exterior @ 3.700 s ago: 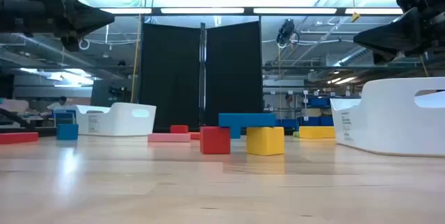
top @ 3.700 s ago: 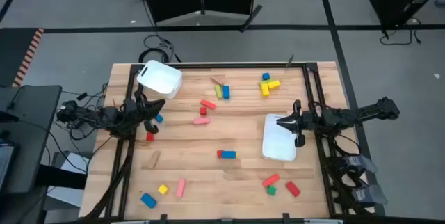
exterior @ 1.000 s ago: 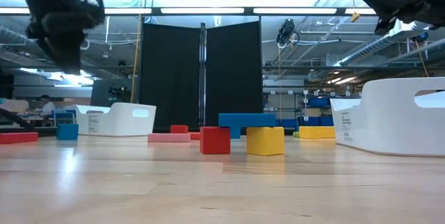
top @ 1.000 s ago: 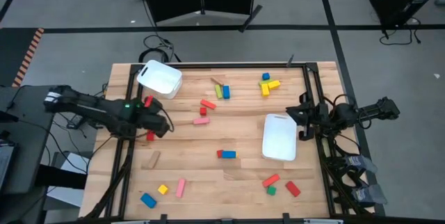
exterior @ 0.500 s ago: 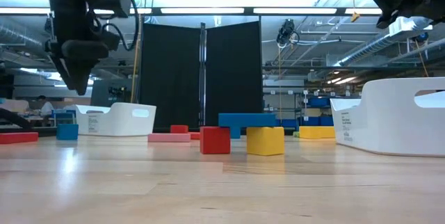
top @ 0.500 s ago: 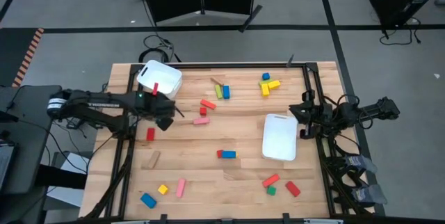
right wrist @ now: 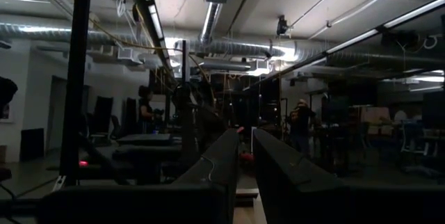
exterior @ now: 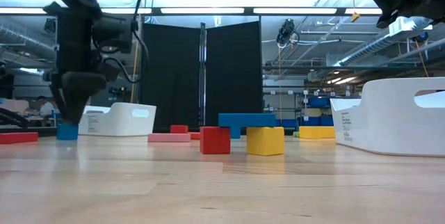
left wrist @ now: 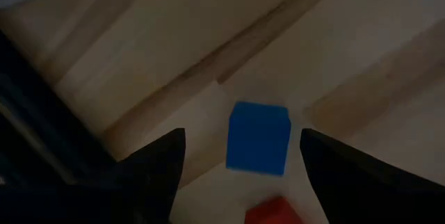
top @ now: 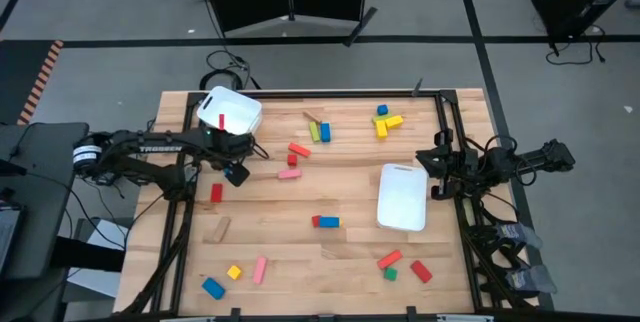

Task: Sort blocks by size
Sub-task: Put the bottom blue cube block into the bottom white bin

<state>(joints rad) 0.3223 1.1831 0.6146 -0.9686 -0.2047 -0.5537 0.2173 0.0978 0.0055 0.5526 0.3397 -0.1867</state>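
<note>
From above, you can see that most of the sorting is left to do: the blocks [top: 322,221] lie scattered across the pale wood-plank desk [top: 300,257], while no block sits inside the rounded white plastic bin [top: 236,112] at the far left corner; the second white bin [top: 402,198], near your right arm, looks empty. Your left end effector [top: 234,172] hangs over a small blue cube [top: 229,171] just in front of that first bin, and your right end effector [top: 432,172] waits beside the second bin. At desk level, you get smooth painted wood with crisp square edges: a red cube [exterior: 215,140] and a yellow cube [exterior: 265,140] side by side, a long blue bar [exterior: 247,120] on top of them, and a flat pink bar [exterior: 168,138]. In your left wrist view the fingers stand wide, straddling the blue cube [left wrist: 258,137] without touching it, a red block corner [left wrist: 272,210] close by. Your right wrist view shows its fingers drawn narrow, holding nothing, aimed at the room.
</note>
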